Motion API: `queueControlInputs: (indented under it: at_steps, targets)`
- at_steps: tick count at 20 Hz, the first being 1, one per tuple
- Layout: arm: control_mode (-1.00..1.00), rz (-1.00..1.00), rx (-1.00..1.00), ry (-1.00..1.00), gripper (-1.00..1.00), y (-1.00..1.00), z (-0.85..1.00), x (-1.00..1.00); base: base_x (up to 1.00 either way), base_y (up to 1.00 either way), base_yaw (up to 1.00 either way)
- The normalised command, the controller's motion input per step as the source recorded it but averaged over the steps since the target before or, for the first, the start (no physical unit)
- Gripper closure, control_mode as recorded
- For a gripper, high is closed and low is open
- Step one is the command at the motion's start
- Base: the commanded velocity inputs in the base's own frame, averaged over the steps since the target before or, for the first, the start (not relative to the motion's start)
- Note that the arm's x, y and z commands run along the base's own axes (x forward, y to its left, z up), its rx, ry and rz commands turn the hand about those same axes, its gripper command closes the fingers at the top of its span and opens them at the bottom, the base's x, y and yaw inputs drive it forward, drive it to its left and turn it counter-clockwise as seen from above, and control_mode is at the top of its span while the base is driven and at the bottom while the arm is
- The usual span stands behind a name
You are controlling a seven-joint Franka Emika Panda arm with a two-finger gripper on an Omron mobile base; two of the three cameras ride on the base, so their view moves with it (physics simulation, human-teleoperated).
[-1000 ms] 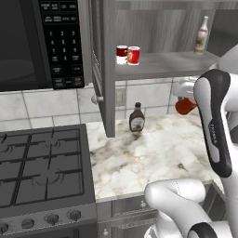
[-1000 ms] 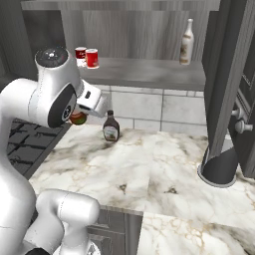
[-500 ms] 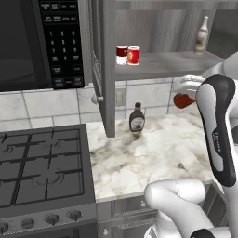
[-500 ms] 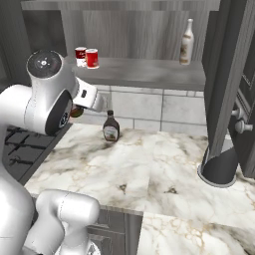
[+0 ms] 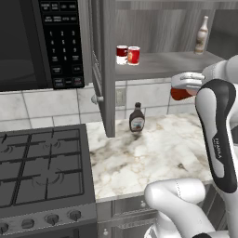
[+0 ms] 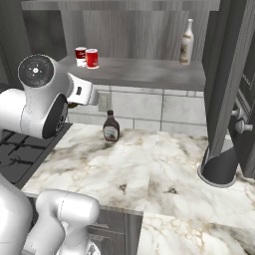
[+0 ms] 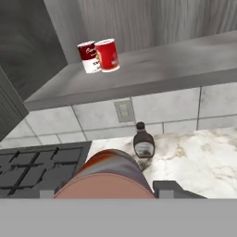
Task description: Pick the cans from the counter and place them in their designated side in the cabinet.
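We read no clear writing: script on the half-white can is illegible. Bright red can touches it at the shelf's left end. Gripper pinches a jar of reddish sauce between its jaws, above the counter's right edge.

A jar of reddish sauce rides clamped in the end effector; two red cans stand upright on the cabinet shelf.
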Motion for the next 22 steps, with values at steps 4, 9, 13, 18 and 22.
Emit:
queueControlInputs:
  at_steps: [4, 9, 13, 18, 22]
  targets:
    - [-1.00, 0.02, 0.00, -0.09, 1.00, 0.09, 0.18, 0.15, 0.00, 0.00, 0.00]
    - [-1.00, 0.02, 0.00, -0.06, 1.00, 0.11, 0.11, 0.21, 0.00, 0.00, 0.00]
    - [-1.00, 0.01, 0.00, -0.09, 1.00, 0.09, 0.08, 0.22, 0.00, 0.00, 0.00]
    - [-1.00, 0.01, 0.00, -0.08, 1.00, 0.07, 0.11, 0.23, 0.00, 0.00, 0.00]
    - [-1.00, 0.01, 0.00, -0.05, 1.00, 0.06, 0.10, 0.28, 0.00, 0.00, 0.00]
